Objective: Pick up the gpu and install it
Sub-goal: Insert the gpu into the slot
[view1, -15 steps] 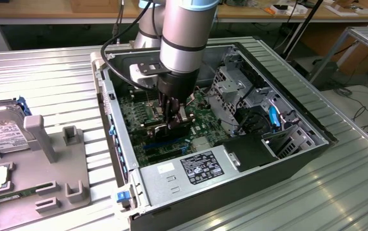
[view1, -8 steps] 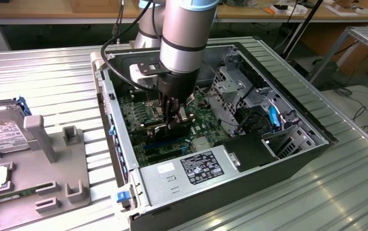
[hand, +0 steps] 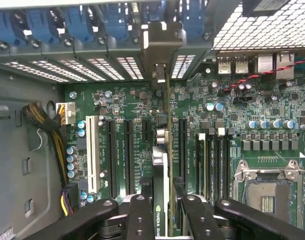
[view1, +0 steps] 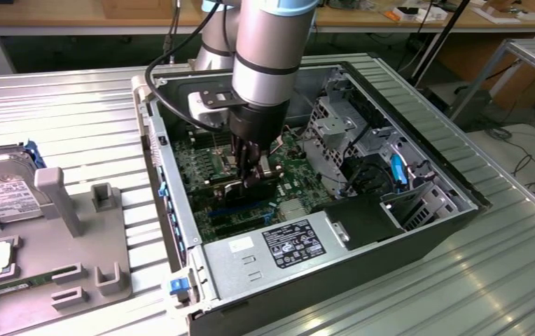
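Jaws: you have them pinched on the thin dark gpu card (hand: 161, 170), edge-on | gpu: upright inside the open black metal computer case (view1: 361, 273), over the green motherboard (hand: 242, 100) slots | surface: ribbed silver metal tabletop (view1: 62, 105) | room: wooden workbench (view1: 43, 17) behind

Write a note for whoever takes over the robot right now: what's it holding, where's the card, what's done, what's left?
Gripper: shut on the gpu, held edge-on.
Where: inside the open computer case, over the motherboard slots, bracket end toward the rear slot covers.
Done: gpu picked up and brought into the case.
Left: not released; whether its edge sits in a slot cannot be told.
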Controlling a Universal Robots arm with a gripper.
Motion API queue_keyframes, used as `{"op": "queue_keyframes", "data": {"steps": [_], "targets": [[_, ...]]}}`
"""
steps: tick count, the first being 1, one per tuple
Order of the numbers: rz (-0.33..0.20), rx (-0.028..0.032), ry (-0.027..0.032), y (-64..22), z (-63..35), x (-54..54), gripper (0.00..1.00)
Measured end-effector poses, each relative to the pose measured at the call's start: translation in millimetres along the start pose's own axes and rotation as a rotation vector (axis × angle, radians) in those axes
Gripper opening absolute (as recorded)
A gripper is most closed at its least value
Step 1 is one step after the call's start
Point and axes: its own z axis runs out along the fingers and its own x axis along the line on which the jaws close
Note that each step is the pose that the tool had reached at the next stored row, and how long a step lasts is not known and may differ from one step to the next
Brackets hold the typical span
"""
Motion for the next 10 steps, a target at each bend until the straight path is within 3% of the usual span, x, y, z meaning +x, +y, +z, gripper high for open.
{"op": "queue_keyframes", "data": {"steps": [10], "targets": [[0.006, -0.0004, -0.0001, 0.1, -2.9, -1.0, 0.27]]}}
